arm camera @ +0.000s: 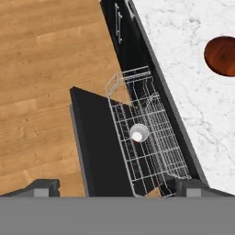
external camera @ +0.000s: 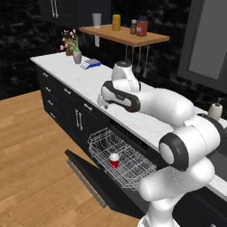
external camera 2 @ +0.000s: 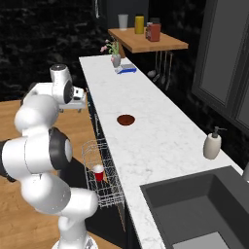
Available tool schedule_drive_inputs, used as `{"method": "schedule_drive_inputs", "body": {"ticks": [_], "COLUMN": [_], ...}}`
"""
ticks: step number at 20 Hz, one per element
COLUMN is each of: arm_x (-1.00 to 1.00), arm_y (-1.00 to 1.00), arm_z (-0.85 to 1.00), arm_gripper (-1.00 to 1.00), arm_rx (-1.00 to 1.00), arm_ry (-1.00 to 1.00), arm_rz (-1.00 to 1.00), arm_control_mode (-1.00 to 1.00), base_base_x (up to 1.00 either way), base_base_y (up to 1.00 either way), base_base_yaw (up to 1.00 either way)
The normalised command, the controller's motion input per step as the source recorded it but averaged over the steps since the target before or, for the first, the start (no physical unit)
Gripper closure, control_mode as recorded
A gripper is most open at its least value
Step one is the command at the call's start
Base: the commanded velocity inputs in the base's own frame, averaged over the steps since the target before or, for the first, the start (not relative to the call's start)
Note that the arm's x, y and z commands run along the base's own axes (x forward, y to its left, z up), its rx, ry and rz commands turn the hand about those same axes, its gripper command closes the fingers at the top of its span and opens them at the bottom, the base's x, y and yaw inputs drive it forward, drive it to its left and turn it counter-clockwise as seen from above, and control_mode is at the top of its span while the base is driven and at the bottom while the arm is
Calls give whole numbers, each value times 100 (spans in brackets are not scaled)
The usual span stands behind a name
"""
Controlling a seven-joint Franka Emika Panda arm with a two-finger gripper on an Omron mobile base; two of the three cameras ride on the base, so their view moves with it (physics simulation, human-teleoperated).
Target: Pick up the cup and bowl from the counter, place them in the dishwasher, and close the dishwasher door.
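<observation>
The red cup (external camera: pixel 114 160) (external camera 2: pixel 98 172) (arm camera: pixel 138 133) stands upright in the white wire rack (external camera: pixel 133 165) (arm camera: pixel 158 137), which is pulled out of the dishwasher. The dishwasher door (external camera: pixel 91 174) (arm camera: pixel 97 147) hangs open and slanted over the floor. On the white marble counter (external camera 2: pixel 151 146) (arm camera: pixel 181 59) rests the reddish-brown bowl (external camera 2: pixel 126 120) (arm camera: pixel 222 55), alone. My gripper (external camera: pixel 102 104) (external camera 2: pixel 79 104) (arm camera: pixel 118 189) hangs high above the rack and door, beside the counter edge. It is open, with nothing between its fingers. In the left base view my arm hides the bowl.
A flower vase (external camera 2: pixel 115 59) and a blue-topped flat object (external camera 2: pixel 127 69) sit at the counter's far end. A wooden shelf (external camera: pixel 124 34) with jars and hanging utensils is above it. A soap dispenser (external camera 2: pixel 212 144) and dark sink (external camera 2: pixel 199 204) lie near me. Wooden floor (arm camera: pixel 50 69) spreads beside the door.
</observation>
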Motion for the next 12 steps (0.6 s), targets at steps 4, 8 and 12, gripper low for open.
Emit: {"method": "schedule_drive_inputs", "body": {"ticks": [4,8,12], "arm_x": [1,37,60], "arm_y": [-63,-56,-41], "arm_z": [-59,-33,-25], "arm_gripper": [-100,-100,-100], "arm_rx": [-5,-1,0], "arm_ry": [0,0,3], "arm_rz": [0,0,0], "arm_control_mode": [-100,-100,-100], "base_base_x": [0,0,0], "base_base_y": [0,0,0], "base_base_yaw": [0,0,0]}}
